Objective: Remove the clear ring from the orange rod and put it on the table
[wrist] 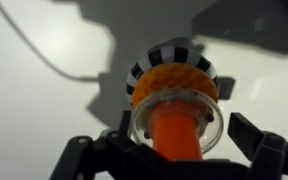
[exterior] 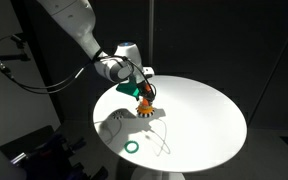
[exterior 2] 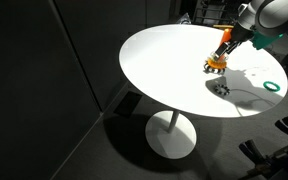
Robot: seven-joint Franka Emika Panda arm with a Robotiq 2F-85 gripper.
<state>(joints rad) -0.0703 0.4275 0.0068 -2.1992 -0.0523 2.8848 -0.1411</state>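
Fingers open around the clear ring on the rod.

In the wrist view the fingers [wrist: 259, 148] are spread, one on each side of the ring [wrist: 208, 118], with a gap showing on the right; I cannot tell whether the left one touches it. The ring sits around the orange rod [wrist: 174, 135], up off the toothed orange base [wrist: 174, 76] and the black-and-white striped band [wrist: 169, 52] under it. In both exterior views the arm [exterior: 79, 30] reaches down over the rod [exterior: 146, 100] [exterior 2: 222, 45], which stands upright on the white surface [exterior: 209, 125] [exterior 2: 164, 55], and a green ring [exterior: 132, 146] [exterior 2: 273, 86] lies flat well apart from it, near the surface's edge.
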